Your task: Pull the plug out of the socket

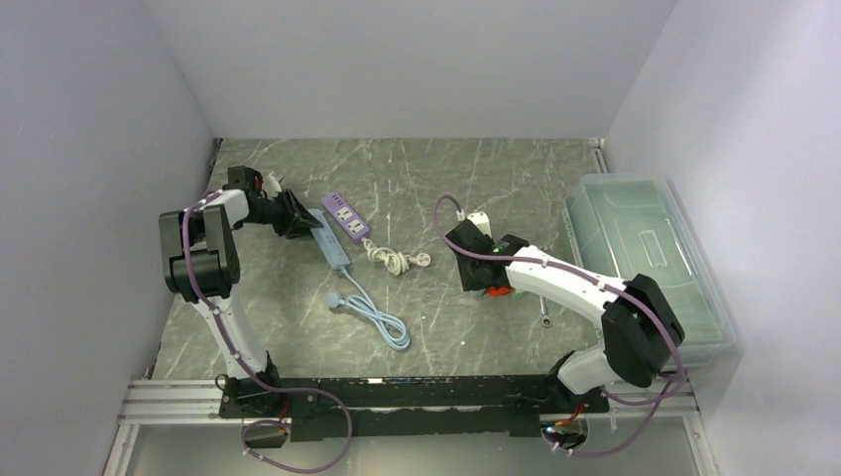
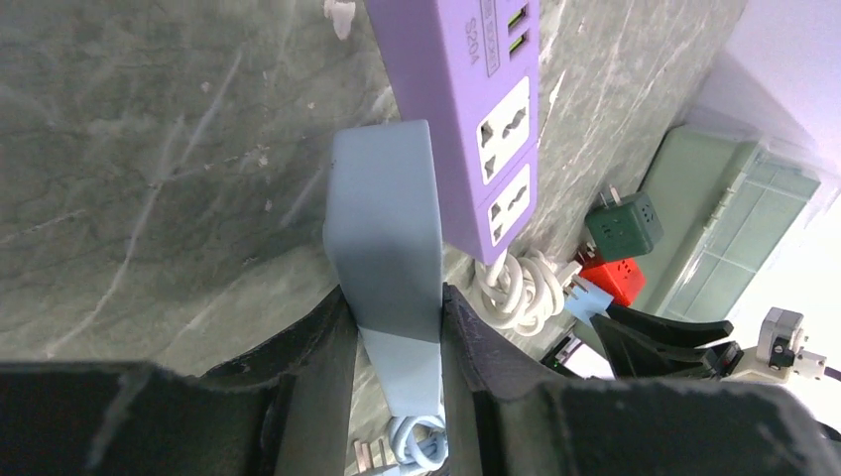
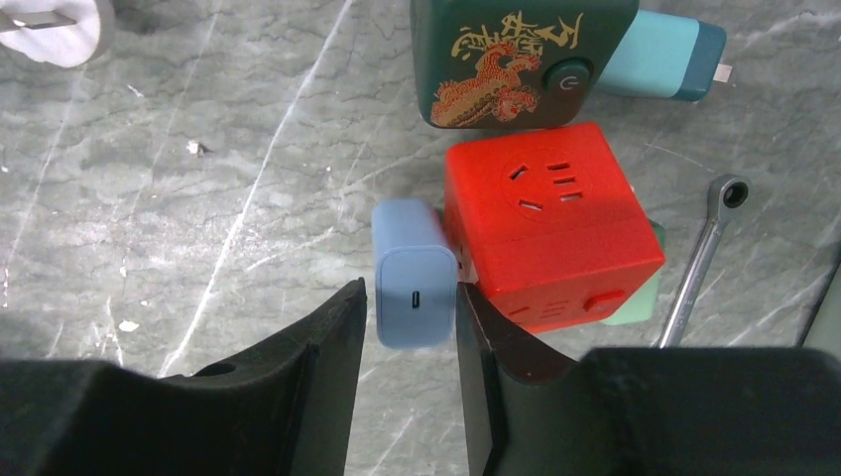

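A pale blue plug (image 3: 415, 268) with a port in its near end sits tight against the left face of a red cube socket (image 3: 550, 228); its prongs are hidden. My right gripper (image 3: 409, 297) straddles the plug's near end. The right finger touches the plug and a thin gap shows at the left finger, so the jaws are slightly open. From above, the right gripper (image 1: 478, 270) sits over the red cube (image 1: 501, 291). My left gripper (image 2: 392, 317) is shut on a blue power strip (image 2: 387, 228) at the table's back left (image 1: 332, 243).
A purple power strip (image 2: 476, 109) lies beside the blue one, its coiled white cord (image 1: 392, 258) trailing off. A dark green cube (image 3: 516, 59) with a teal plug (image 3: 660, 55) stands behind the red cube. A wrench (image 3: 699, 258) lies to the right. A clear lidded box (image 1: 645, 258) stands by the right wall.
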Available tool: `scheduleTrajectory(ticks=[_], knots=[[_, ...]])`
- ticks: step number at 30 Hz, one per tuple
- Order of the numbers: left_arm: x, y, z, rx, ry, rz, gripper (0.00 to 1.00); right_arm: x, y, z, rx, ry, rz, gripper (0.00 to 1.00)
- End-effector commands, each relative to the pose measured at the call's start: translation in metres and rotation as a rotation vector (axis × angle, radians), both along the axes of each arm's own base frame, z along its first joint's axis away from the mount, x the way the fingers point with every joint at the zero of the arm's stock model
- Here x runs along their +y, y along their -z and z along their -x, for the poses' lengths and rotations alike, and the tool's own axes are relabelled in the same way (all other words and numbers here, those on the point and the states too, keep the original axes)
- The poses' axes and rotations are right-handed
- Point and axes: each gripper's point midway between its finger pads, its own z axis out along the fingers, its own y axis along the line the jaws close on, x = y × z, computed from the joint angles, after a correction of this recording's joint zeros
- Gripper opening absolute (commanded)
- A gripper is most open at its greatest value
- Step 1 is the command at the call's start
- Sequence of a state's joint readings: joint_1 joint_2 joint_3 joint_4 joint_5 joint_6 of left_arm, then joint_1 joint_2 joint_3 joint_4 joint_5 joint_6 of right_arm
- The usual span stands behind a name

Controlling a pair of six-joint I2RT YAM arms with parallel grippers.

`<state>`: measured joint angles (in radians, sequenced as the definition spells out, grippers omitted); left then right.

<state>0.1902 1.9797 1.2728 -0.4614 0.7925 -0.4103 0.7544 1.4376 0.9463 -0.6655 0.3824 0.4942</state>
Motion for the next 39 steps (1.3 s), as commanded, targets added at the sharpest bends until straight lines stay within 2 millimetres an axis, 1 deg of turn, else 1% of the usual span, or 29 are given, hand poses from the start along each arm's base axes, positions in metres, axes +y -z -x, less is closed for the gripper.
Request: scheduleTrajectory(ticks=[1,3,7,8,10,12,15,18,20,22,23,25,27,29,31,33,34,35,37,39], knots=[[0.026,0.013,-0.018,-0.063,-0.005,-0.163,0.32,0.006,0.003,-0.010,-0.019,0.003,-0.034,0.43],[0.030,0.016,-0.016,-0.051,-0.007,-0.189,0.40,0.008,0.005,-0.012,-0.017,0.001,-0.039,0.46],[0.037,0.017,-0.016,-0.046,-0.015,-0.239,0.63,0.011,0.006,-0.015,-0.017,-0.002,-0.049,0.52],[0.040,0.017,-0.015,-0.044,-0.020,-0.256,0.67,0.012,0.005,-0.015,-0.019,-0.005,-0.055,0.55],[0.044,0.016,-0.015,-0.040,-0.028,-0.283,0.74,0.016,0.001,-0.016,-0.028,-0.017,-0.075,0.59],[0.047,0.014,-0.015,-0.043,-0.033,-0.302,0.79,0.020,-0.005,-0.017,-0.040,-0.033,-0.100,0.64],[0.055,0.011,-0.014,-0.043,-0.056,-0.357,0.92,0.028,-0.020,-0.019,-0.069,-0.063,-0.147,0.73],[0.067,0.007,-0.013,-0.049,-0.088,-0.430,0.99,0.038,-0.037,-0.022,-0.096,-0.101,-0.211,0.84],[0.075,0.000,-0.013,-0.062,-0.113,-0.476,1.00,0.043,-0.050,-0.027,-0.112,-0.120,-0.264,0.90],[0.083,-0.011,-0.013,-0.085,-0.142,-0.525,1.00,0.045,-0.060,-0.032,-0.120,-0.135,-0.317,0.94],[0.088,-0.013,-0.012,-0.088,-0.155,-0.551,1.00,0.043,-0.065,-0.036,-0.125,-0.133,-0.343,0.95],[0.096,-0.028,-0.012,-0.128,-0.183,-0.608,1.00,0.035,-0.074,-0.046,-0.140,-0.123,-0.386,0.97],[0.101,-0.044,-0.012,-0.171,-0.206,-0.658,1.00,0.022,-0.082,-0.058,-0.154,-0.099,-0.423,0.98],[0.103,-0.061,-0.010,-0.225,-0.218,-0.713,1.00,0.005,-0.088,-0.070,-0.169,-0.063,-0.447,0.98],[0.101,-0.081,-0.009,-0.291,-0.217,-0.770,1.00,-0.019,-0.095,-0.082,-0.193,-0.008,-0.456,0.99],[0.094,-0.102,-0.005,-0.368,-0.209,-0.823,1.00,-0.042,-0.108,-0.093,-0.234,0.047,-0.464,0.99],[0.087,-0.114,-0.003,-0.418,-0.196,-0.833,1.00,-0.058,-0.116,-0.098,-0.266,0.084,-0.466,0.99],[0.085,-0.124,0.000,-0.453,-0.197,-0.867,1.00,-0.068,-0.123,-0.101,-0.295,0.104,-0.468,1.00],[0.074,-0.147,0.007,-0.532,-0.191,-0.900,1.00,-0.087,-0.141,-0.106,-0.369,0.147,-0.462,1.00],[0.058,-0.172,0.014,-0.618,-0.185,-0.910,1.00,-0.102,-0.162,-0.110,-0.473,0.170,-0.433,1.00]])
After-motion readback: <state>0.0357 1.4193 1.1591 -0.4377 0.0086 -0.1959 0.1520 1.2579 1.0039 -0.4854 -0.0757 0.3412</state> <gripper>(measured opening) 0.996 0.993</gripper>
